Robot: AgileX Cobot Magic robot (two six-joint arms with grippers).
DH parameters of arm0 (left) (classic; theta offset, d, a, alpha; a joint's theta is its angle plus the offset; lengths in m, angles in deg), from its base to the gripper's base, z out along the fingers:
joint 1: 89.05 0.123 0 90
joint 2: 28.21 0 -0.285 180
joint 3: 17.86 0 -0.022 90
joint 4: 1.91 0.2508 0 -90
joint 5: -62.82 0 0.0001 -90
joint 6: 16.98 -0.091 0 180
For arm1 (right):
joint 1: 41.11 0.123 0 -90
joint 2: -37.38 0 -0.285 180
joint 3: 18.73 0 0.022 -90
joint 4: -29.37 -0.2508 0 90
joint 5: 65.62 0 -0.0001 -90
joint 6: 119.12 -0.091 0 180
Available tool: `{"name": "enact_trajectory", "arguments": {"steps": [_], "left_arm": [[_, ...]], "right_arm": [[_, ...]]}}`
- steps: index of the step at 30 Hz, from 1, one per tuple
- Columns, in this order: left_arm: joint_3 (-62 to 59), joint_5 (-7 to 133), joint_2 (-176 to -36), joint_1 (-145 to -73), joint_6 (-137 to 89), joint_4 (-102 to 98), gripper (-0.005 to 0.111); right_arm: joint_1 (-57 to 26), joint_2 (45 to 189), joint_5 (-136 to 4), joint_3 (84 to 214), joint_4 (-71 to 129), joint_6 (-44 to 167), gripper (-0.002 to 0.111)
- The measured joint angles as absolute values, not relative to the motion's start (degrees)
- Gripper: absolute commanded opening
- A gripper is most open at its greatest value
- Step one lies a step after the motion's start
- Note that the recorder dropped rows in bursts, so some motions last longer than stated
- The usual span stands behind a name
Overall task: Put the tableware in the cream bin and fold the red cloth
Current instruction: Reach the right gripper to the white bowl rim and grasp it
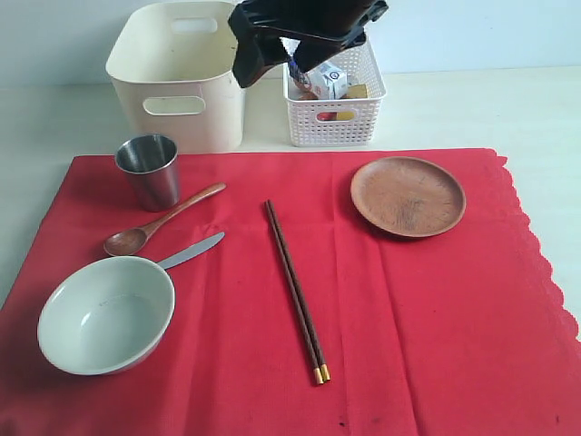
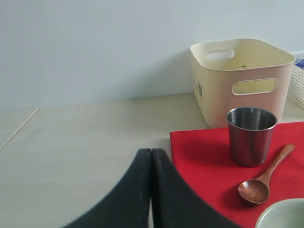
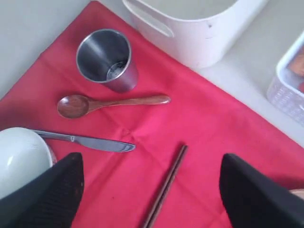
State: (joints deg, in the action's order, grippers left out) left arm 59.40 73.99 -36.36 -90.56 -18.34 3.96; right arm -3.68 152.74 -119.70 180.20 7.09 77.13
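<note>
You are holding the right gripper (image 3: 151, 190) apart above the table (image 1: 508, 109), the left gripper (image 2: 151, 156) pressed together, the chopsticks (image 1: 295, 291) lying on the red cloth (image 1: 436, 309), the dark print (image 2: 200, 88) on the cream bin (image 2: 216, 109) too small to read.

Brushed steel cup (image 1: 148, 173), glossy bowl (image 1: 106, 313), matt wooden plate (image 1: 408, 195) and spoon (image 1: 163, 220) — creased red cloth (image 1: 436, 318) — smooth bin (image 1: 177, 132), probably plastic.

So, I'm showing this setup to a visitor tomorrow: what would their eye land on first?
The bright red cloth, which fills nearly the whole foreground. Next is the tableware laid out on it, seen in the exterior view: a pale bowl and steel cup on the left, dark chopsticks in the middle, and a wooden plate to the right. Behind the cloth stands the cream bin, beside a white lattice basket.
</note>
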Motion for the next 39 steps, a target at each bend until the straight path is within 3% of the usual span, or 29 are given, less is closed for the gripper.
{"name": "enact_trajectory", "arguments": {"steps": [26, 39], "left_arm": [[59.4, 73.99, -36.36, -90.56, -18.34, 3.96, 0.001], [59.4, 73.99, -36.36, -90.56, -18.34, 3.96, 0.001]], "right_arm": [[11.41, 168.14, -116.96, 180.2, 4.32, 79.3, 0.075], [13.56, 174.07, -114.46, 180.2, 3.45, 79.89, 0.074]]}}
